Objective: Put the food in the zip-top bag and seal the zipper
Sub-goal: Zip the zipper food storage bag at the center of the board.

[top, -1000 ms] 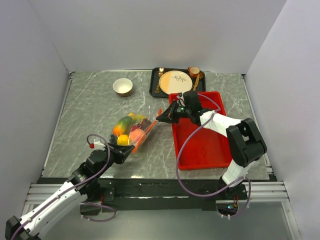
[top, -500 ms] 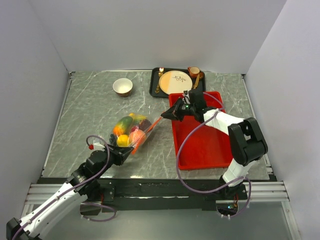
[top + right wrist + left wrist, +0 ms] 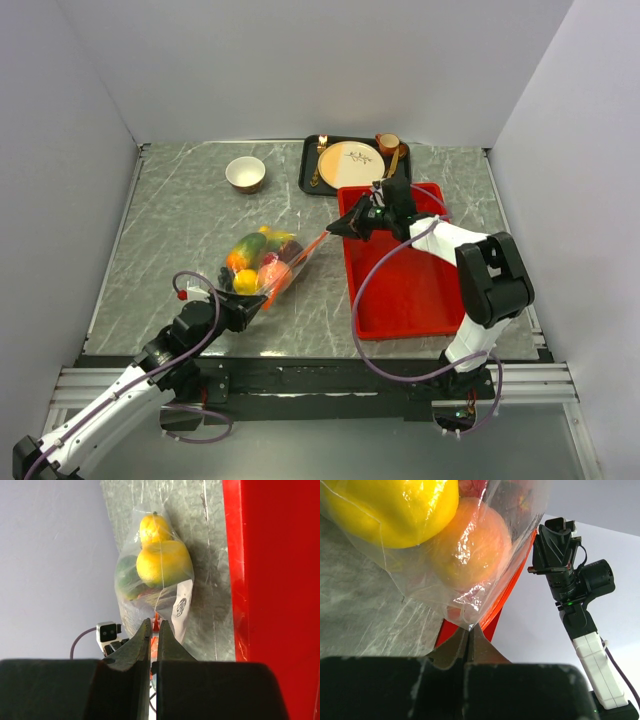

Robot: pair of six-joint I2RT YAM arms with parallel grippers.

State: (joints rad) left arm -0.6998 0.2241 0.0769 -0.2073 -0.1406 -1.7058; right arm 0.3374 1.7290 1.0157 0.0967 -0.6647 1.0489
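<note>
Two tools stretch the bag [image 3: 274, 266] between them over the worktop [image 3: 170, 220], just left of the tray [image 3: 415, 290] — left tool [image 3: 243, 308] pressed together on its near corner, right tool [image 3: 335, 230] pinching the zipper's [image 3: 308, 250] far end — fruits [image 3: 246, 250] inside.

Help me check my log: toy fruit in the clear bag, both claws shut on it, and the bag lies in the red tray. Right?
Wrong on one point: the clear bag is over the grey table left of the red tray, not in it; the top view shows this. The rest holds: toy fruit inside, left claw and right claw shut on it.
</note>
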